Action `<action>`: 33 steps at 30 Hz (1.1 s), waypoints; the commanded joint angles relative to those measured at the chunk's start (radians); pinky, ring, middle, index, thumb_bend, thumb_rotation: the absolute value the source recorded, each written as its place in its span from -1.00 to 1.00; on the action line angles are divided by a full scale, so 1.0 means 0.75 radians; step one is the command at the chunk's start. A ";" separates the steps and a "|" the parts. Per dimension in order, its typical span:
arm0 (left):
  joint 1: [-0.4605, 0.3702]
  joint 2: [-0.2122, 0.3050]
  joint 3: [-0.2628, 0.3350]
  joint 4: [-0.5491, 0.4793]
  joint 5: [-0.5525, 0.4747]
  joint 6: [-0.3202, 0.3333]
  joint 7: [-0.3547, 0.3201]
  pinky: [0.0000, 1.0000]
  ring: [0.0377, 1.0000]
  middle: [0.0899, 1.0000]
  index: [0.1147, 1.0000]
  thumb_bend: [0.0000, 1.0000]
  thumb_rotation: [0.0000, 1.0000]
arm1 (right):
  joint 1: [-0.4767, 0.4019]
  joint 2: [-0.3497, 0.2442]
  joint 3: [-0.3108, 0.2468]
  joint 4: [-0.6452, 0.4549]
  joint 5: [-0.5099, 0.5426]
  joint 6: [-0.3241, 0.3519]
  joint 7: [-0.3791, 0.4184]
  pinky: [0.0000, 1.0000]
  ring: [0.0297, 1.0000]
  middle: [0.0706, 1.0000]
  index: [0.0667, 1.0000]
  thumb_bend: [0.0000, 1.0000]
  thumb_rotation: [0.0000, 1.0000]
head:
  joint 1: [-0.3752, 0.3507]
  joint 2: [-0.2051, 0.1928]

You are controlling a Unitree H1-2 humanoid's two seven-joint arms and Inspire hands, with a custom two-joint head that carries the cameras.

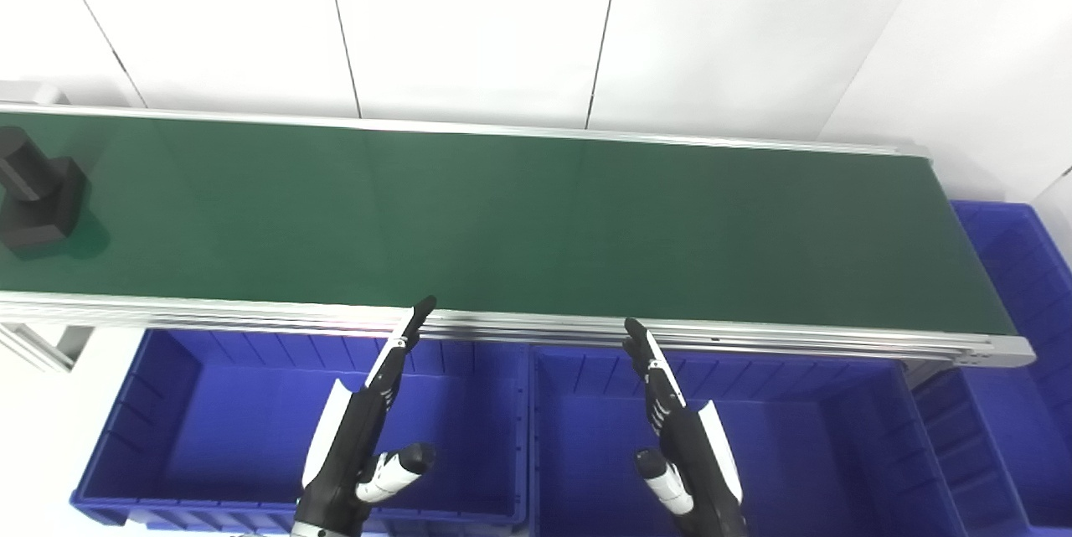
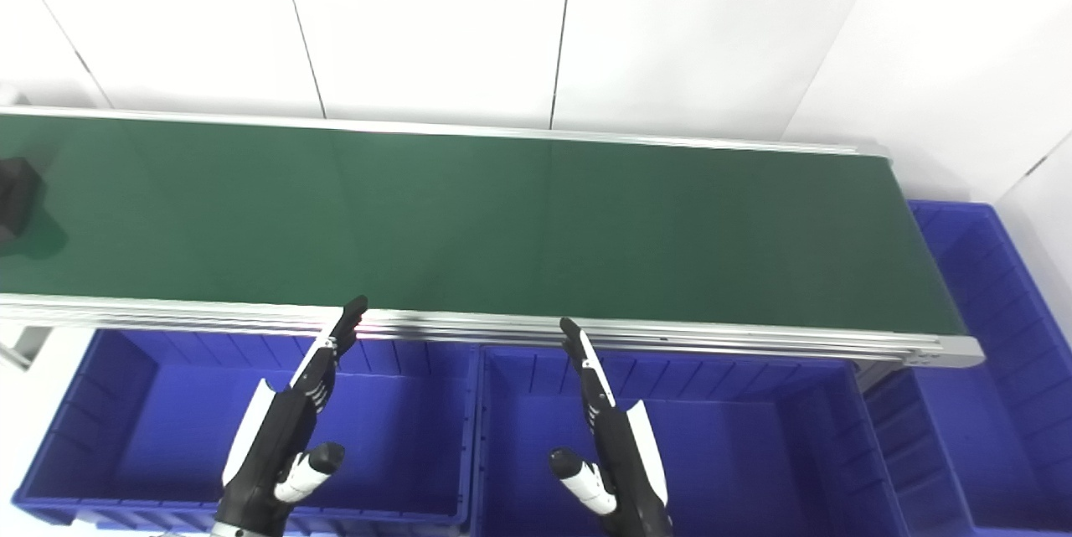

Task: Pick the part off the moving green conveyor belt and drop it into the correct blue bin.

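Barely begun: black part [image 1: 35,189] riding the belt [image 1: 519,219] at far left, well apart from both hands, left [image 1: 360,436] and right [image 1: 682,436], poised spread and empty over the near bins [image 1: 167,403]; grasp and drop all left to do.

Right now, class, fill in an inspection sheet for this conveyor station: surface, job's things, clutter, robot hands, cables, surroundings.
Surface: green conveyor belt in a silver frame, bare apart from one part.
Job's things: dark part at the belt's far left end; left blue bin and middle blue bin below the near rail, a third blue bin at the belt's right end.
Clutter: nothing seen.
Robot hands: left robot hand and right robot hand both open, holding nothing, fingers extended toward the near rail, above the bins.
Cables: nothing seen.
Surroundings: white panelled wall behind the belt.
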 commanded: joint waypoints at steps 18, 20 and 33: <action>-0.008 0.009 -0.015 0.008 -0.030 -0.028 -0.003 0.99 1.00 0.96 0.92 0.59 0.93 | -0.014 0.015 0.007 0.011 -0.007 0.000 -0.005 1.00 0.94 0.97 0.94 0.91 0.89 | 0.004 -0.002; -0.009 0.010 -0.015 0.014 -0.028 -0.028 -0.002 0.98 1.00 0.96 0.93 0.60 0.91 | -0.016 0.017 0.005 0.024 -0.009 -0.006 -0.008 0.99 0.92 0.96 0.94 0.90 0.88 | 0.003 -0.002; -0.007 0.021 -0.028 0.018 -0.029 -0.016 -0.011 0.97 0.99 0.97 0.91 0.60 0.92 | -0.023 0.024 0.006 0.048 -0.027 -0.019 -0.018 0.92 0.88 0.94 0.93 0.87 0.88 | -0.005 -0.003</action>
